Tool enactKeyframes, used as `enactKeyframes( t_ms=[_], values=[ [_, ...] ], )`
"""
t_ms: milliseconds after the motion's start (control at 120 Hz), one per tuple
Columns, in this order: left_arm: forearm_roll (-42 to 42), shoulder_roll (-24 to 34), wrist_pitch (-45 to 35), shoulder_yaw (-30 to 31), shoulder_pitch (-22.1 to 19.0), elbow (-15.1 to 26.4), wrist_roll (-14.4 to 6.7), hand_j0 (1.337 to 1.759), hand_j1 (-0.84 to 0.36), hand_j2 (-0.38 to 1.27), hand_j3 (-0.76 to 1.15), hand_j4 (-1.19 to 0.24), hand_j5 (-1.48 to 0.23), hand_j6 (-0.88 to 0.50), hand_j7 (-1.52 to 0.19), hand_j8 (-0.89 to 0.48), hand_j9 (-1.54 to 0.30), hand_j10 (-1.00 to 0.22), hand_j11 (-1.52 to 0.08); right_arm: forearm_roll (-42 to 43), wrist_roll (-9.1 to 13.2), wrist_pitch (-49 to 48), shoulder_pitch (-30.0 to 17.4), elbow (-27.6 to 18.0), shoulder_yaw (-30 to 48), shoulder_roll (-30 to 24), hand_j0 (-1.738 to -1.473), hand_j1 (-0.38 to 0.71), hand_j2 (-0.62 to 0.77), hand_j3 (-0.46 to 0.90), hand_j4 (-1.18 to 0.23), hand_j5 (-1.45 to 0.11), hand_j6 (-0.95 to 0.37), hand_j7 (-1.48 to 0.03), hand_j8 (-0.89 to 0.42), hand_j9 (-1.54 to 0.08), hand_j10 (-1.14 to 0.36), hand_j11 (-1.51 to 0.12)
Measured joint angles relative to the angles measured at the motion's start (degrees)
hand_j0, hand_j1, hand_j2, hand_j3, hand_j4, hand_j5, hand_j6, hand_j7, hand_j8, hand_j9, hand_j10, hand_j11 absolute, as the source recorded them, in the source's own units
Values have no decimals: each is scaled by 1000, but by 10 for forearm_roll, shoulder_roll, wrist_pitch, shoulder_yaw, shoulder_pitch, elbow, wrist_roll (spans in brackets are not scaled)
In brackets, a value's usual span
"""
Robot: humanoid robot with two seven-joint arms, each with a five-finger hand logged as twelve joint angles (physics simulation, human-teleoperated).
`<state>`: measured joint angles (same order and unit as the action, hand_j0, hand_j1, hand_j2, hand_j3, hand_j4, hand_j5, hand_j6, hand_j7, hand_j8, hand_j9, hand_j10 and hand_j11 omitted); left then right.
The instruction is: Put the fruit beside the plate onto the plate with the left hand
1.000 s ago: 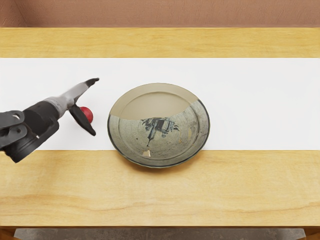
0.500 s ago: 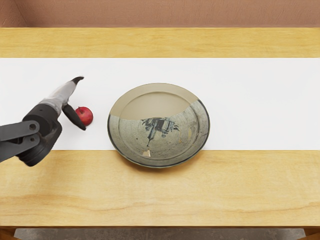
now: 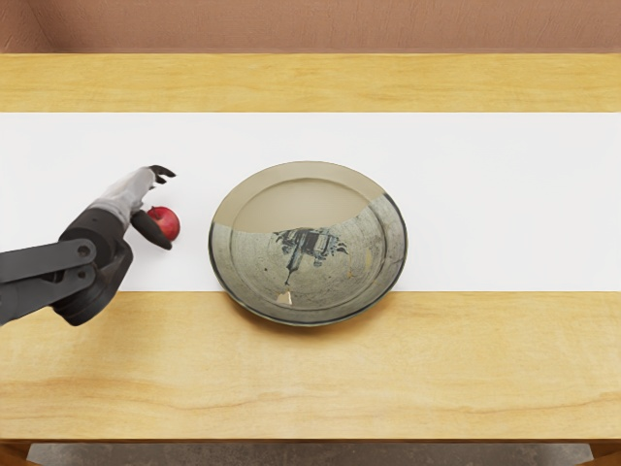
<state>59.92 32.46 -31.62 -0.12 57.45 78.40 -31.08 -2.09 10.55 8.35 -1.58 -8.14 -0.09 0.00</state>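
Note:
A small red fruit lies on the white runner, a short way left of the shiny dark plate. My left hand reaches in from the left edge and sits right against the fruit. Its fingers arch over the fruit's far side with a gap still showing, and the thumb lies against its near left side. The hand is not closed on the fruit, which still rests on the runner. Nothing lies on the plate. The right arm does not show.
The white runner crosses the wooden table from left to right. A brown wall runs behind the table's far edge.
The left hand's fingers, stretched out straight before, have curled down over the fruit, and the thumb has closed in beside it. The fruit and plate stay where they were.

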Motion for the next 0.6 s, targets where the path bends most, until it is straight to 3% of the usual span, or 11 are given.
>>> enactKeyframes(
  t_ms=[325,600],
  values=[
    [1,-1,1,8,1,-6,-9,1657,-103,36,0,-398,-523,-399,-523,-399,-523,-398,-523,0,0,0,0,0,0,0,-1658,-349,0,0,0,0,-1,0,0,0,0,0],
    [1,-1,3,8,1,-5,-10,1657,-230,128,0,-520,-682,-497,-682,-471,-683,-519,-683,0,0,0,0,0,0,0,-1658,-349,0,0,0,0,-1,0,0,0,0,0]
  ],
)
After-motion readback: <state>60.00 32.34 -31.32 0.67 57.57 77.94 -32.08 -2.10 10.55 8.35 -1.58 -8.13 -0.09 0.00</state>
